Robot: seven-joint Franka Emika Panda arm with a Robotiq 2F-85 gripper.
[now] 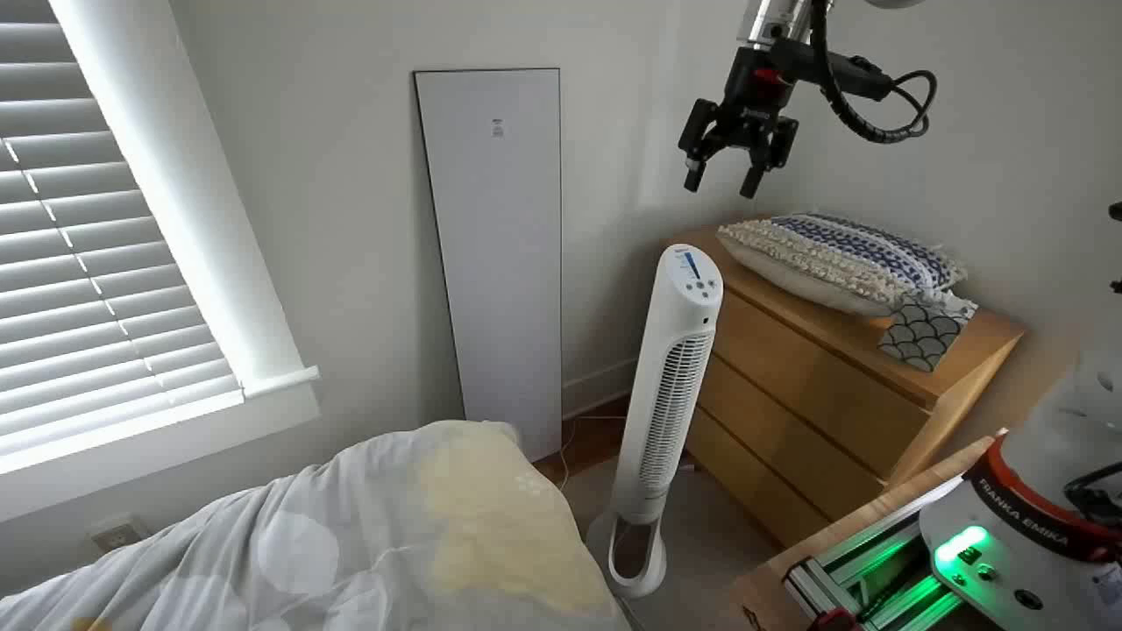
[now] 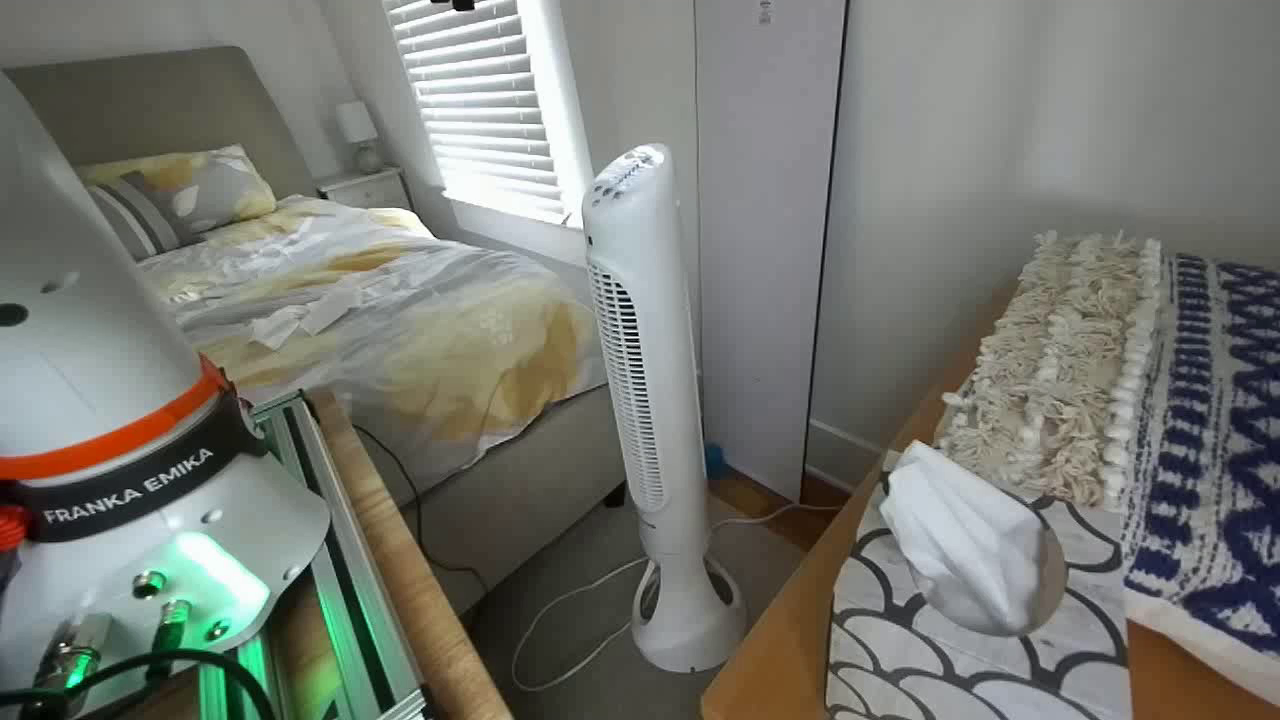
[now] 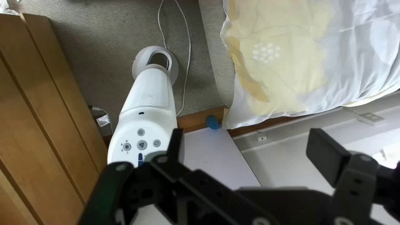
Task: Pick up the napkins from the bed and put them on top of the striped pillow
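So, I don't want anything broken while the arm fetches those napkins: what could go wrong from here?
The tower fan stands between the dresser and the bed, so a low swing could topple it. The napkins lie on the rumpled bed; the open claw might pinch a fold of it with them. Beside the striped pillow, the tissue box could get knocked during placing.

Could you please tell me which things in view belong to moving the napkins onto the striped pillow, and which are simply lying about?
Part of the job:
napkins, lying on the bed
bed
striped pillow, on the dresser
gripper, open

Just lying about:
tower fan
tissue box
tall white panel
bedside lamp
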